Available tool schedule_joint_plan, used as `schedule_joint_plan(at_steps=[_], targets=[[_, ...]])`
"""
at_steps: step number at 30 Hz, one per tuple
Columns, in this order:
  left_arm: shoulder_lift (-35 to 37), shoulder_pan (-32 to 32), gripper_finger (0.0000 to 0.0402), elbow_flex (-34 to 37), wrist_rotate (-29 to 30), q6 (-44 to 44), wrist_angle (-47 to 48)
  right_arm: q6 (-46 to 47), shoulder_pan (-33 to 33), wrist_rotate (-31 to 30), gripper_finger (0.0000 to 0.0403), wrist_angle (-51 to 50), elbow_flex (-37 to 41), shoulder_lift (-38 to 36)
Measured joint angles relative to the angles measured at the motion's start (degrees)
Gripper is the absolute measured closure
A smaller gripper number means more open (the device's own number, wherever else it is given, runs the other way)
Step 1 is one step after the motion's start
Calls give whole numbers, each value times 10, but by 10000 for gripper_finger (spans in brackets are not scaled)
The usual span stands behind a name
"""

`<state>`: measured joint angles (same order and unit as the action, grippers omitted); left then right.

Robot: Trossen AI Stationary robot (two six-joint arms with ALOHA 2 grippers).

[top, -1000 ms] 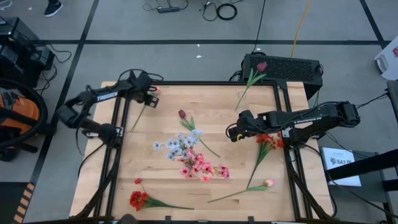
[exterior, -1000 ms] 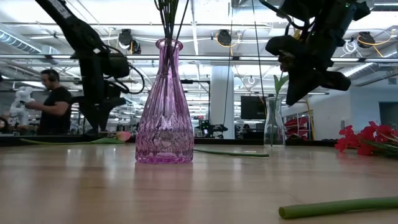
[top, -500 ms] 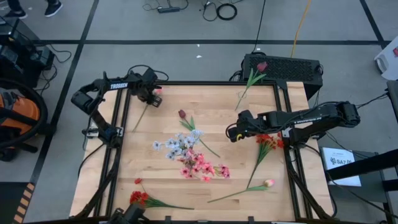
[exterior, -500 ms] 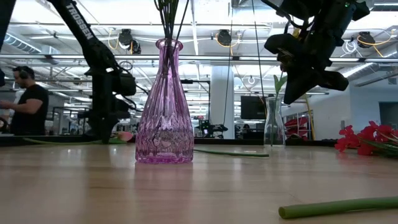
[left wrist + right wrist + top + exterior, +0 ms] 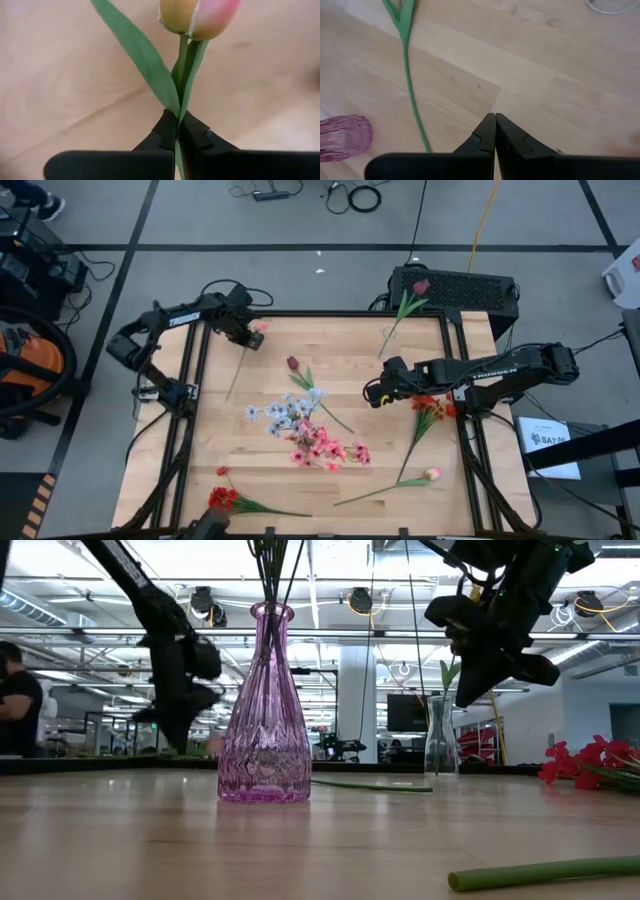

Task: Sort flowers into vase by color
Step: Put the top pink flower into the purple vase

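Wooden table (image 5: 250, 470), stems in pink vase (image 5: 264, 710)

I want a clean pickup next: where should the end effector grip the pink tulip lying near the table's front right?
Grip the pink tulip at its bare mid-stem, coming straight down, fingers across the stalk. It lies flat and alone, bud toward the right edge, stem trailing left.

robotics lab | open hall; ceiling lights (image 5: 360, 600); cables on floor (image 5: 364, 197); person (image 5: 20, 710) at benches
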<state>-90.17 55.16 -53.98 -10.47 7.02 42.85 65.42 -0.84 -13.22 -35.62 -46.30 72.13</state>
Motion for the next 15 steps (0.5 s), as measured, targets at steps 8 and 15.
schedule_joint_plan(at_steps=[8, 15], targets=[[165, -29, 399, -1, -1, 1, -5, 1, 0, -3, 403, -2, 0, 0], [309, -83, 399, 0, 2, 74, -25, -7, 0, -35, 403, -3, 0, 0]])
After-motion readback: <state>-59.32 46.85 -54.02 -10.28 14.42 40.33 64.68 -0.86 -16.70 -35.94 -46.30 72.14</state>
